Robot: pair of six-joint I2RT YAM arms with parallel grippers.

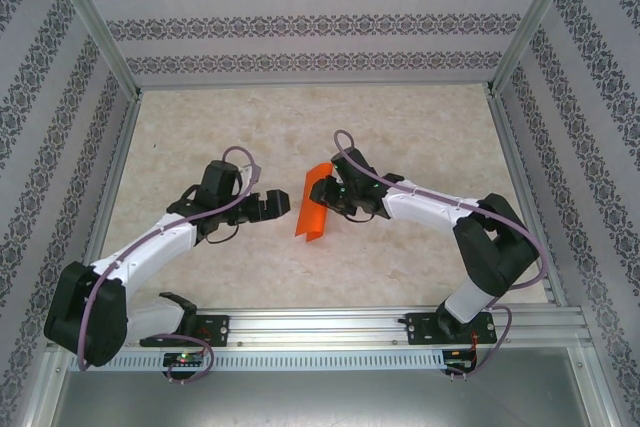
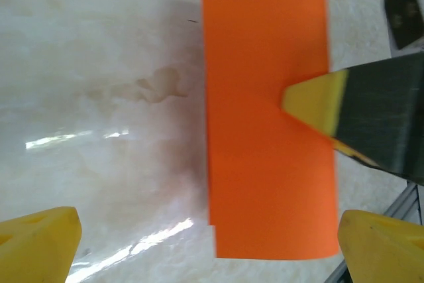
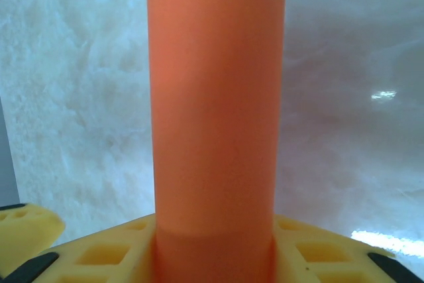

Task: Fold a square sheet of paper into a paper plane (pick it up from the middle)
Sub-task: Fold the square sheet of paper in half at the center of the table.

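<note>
R gripper (image 1: 328, 193) clamped on orange sheet (image 1: 312, 209), arm bent inward; L gripper (image 1: 274, 207) wide apart, facing sheet.

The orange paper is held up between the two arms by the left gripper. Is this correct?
Not quite: the right gripper holds the orange paper between the two arms. The right wrist view shows it clamped between that gripper's yellow pads; the left gripper is open beside it.

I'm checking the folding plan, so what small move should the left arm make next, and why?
Probably ease the left gripper forward onto the free side of the square sheet of paper. Its jaws stand wide open just short of the sheet, facing it, while the right gripper holds the other side pinched.
</note>
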